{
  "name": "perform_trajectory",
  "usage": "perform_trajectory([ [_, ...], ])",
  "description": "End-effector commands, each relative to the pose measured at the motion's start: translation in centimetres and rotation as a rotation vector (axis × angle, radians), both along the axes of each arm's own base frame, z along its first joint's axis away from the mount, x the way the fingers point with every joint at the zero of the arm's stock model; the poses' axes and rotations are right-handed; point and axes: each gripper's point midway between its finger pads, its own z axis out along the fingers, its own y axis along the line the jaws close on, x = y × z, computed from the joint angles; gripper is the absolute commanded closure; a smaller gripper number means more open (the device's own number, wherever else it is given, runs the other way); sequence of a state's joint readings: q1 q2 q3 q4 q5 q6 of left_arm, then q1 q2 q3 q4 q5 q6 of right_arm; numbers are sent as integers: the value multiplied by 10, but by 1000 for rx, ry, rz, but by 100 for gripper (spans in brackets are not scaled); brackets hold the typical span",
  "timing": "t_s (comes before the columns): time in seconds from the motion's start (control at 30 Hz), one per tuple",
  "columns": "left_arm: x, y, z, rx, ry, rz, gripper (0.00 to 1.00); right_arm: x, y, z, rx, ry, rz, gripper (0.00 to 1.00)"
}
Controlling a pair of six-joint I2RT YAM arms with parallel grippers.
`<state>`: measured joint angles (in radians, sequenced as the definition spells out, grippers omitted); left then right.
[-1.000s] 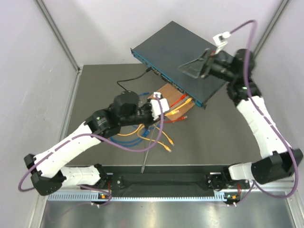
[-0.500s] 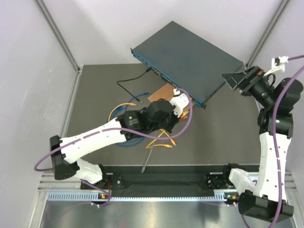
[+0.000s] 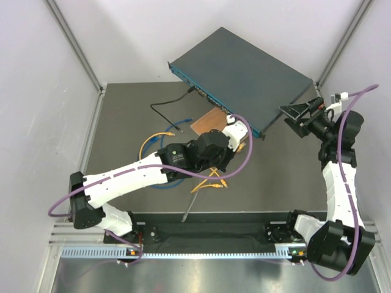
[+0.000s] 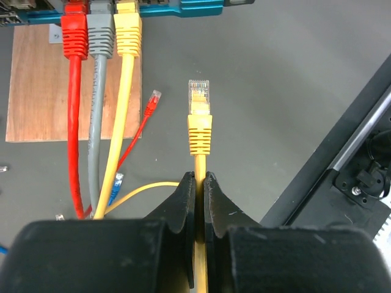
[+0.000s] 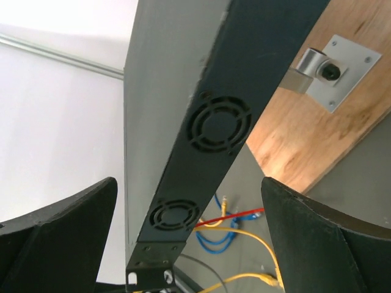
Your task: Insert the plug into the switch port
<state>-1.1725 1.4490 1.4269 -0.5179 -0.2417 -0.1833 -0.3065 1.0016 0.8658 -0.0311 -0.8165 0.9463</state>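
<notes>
Your left gripper (image 4: 200, 178) is pinching the yellow cable (image 4: 200, 160) just behind its plug (image 4: 199, 101), jaws closed down to the cable's width. The plug is pointing up at the switch (image 4: 177, 7), lying apart from its front face and to the right of the red cable (image 4: 74, 36), grey cable (image 4: 101, 36) and yellow neighbour (image 4: 127, 30) already sitting in ports above the wooden board (image 4: 36, 79). Your right gripper (image 3: 294, 117) is standing wide open, holding nothing and straddling the switch's vented end. Compared with a second ago, it is no longer hovering over the switch's top, and your left arm is reaching closer to the ports.
</notes>
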Motion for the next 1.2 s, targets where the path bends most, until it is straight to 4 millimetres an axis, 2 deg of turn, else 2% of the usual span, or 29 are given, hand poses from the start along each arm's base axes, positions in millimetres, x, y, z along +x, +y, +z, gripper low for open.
perform_trajectory([
  [0.0, 10, -12, 39, -119, -59, 34, 100, 10, 4, 15, 65, -83, 24, 0],
  [0.23, 15, -10, 38, -118, -71, 66, 100, 23, 26, 10, 115, -126, 94, 0],
  [0.3, 18, -11, 40, -113, -86, 73, 100, 26, 32, 12, 124, -138, 109, 4],
  [0.4, 26, -13, 46, -110, -113, 99, 100, 26, 38, 12, 130, -144, 120, 22],
  [0.43, 27, -14, 48, -112, -120, 98, 100, 26, 39, 11, 133, -141, 120, 31],
  [0.5, 30, -16, 52, -119, -135, 100, 100, 25, 39, 11, 130, -144, 117, 39],
  [0.53, 32, -16, 53, -121, -143, 105, 100, 24, 40, 9, 131, -138, 123, 49],
  [0.57, 33, -18, 56, -126, -150, 105, 100, 24, 39, 9, 128, -139, 123, 54],
  [0.63, 35, -20, 52, -117, -153, 109, 100, 24, 40, 8, 130, -134, 127, 66],
  [0.7, 39, -22, 52, -114, -151, 114, 100, 24, 40, 8, 127, -129, 128, 74],
  [0.83, 45, -25, 51, -107, -151, 123, 100, 25, 40, 8, 121, -129, 128, 99],
  [1.0, 56, -24, 43, -99, -118, 149, 100, 25, 40, 8, 122, -124, 129, 100],
  [1.17, 69, -14, 31, -92, -64, 197, 100, 25, 41, 9, 121, -126, 131, 100],
])
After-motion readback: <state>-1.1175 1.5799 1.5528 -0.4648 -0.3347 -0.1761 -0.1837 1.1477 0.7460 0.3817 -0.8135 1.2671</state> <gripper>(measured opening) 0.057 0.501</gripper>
